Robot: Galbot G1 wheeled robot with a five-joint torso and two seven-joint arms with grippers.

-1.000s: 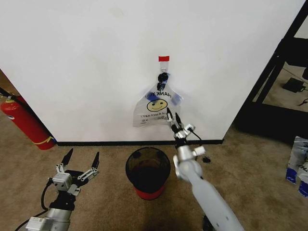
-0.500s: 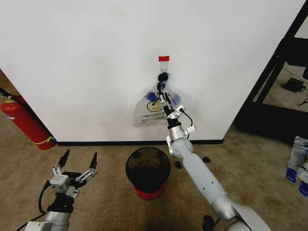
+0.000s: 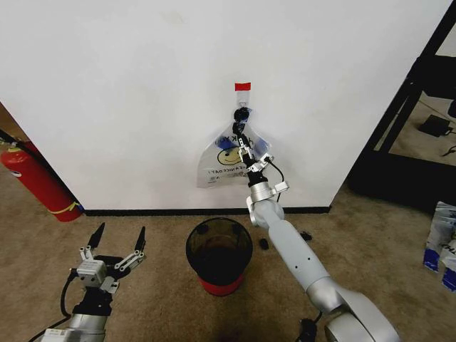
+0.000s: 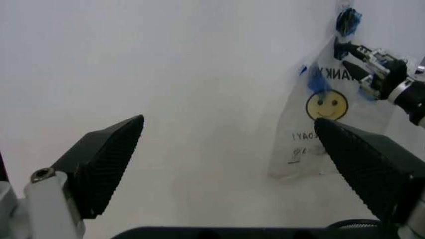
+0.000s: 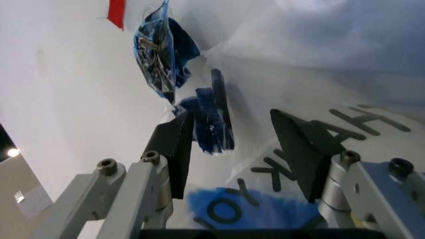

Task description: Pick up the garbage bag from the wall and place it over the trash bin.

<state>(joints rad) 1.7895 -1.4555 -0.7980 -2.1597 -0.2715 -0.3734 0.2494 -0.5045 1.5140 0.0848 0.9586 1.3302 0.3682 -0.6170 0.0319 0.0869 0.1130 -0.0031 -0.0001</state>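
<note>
While hanging from the clear strip (image 3: 241, 114) on the wall (image 3: 128, 100), just under the red tape strip (image 3: 243, 86), garbage bag (image 3: 229, 158) draping flat against the plaster, long axis running straight down from the bunched handles to the loose lower hem. Hanging directly above the trash bin (image 3: 219, 255), which is standing on the carpet (image 3: 370, 242) near the baseboard (image 3: 142, 211).

Sitting right at the bag's upper part, just below the clear strip: right gripper (image 3: 245, 144), clearly the nearer of the two. Pointing up and toward the wall, jaws parted to a moderate gap. From its wrist camera, fingers (image 5: 174, 149) straddling the gathered neck of the bag (image 5: 206, 124), the blue patch and black lettering lying between and beyond them; not yet pinching plastic, as far as can be judged. Arm reaching forward and upward from low right, elbow bent, forearm rising steeply.

Waiting low at the left, well apart from the bag: left gripper (image 3: 114, 239), fingers spread wide, palm facing the wall, bag (image 4: 325, 109) lying off to its right.

Likely turning on this: closing on the neck below the clear strip, then lifting up and off.
</note>
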